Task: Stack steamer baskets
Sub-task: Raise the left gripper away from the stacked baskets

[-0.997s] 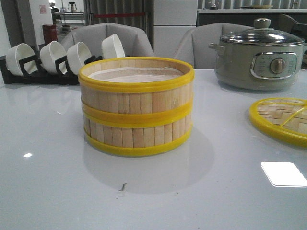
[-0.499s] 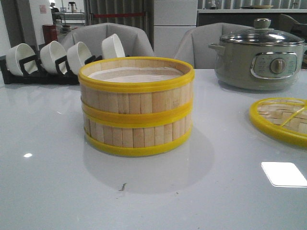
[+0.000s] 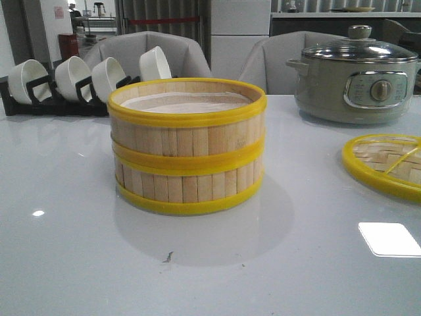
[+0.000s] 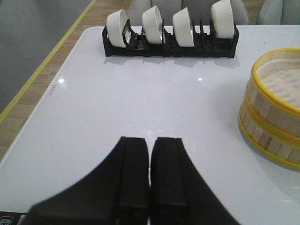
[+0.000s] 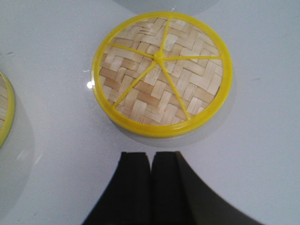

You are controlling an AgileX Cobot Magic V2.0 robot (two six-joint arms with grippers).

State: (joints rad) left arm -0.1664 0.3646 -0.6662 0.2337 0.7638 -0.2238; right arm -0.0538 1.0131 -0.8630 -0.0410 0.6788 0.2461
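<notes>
The two steamer baskets stand stacked in the middle of the table in the front view, the upper basket (image 3: 187, 122) squarely on the lower basket (image 3: 189, 187). The upper one shows a white liner inside. The stack also shows in the left wrist view (image 4: 274, 108), and its rim shows at the edge of the right wrist view (image 5: 5, 110). My left gripper (image 4: 150, 140) is shut and empty over bare table, apart from the stack. My right gripper (image 5: 151, 154) is shut and empty, just short of the lid. Neither gripper shows in the front view.
The flat woven lid (image 5: 161, 70) lies on the table at the right (image 3: 385, 164). A grey electric pot (image 3: 356, 76) stands at the back right. A black rack of white bowls (image 3: 66, 82) stands at the back left, also in the left wrist view (image 4: 168, 33).
</notes>
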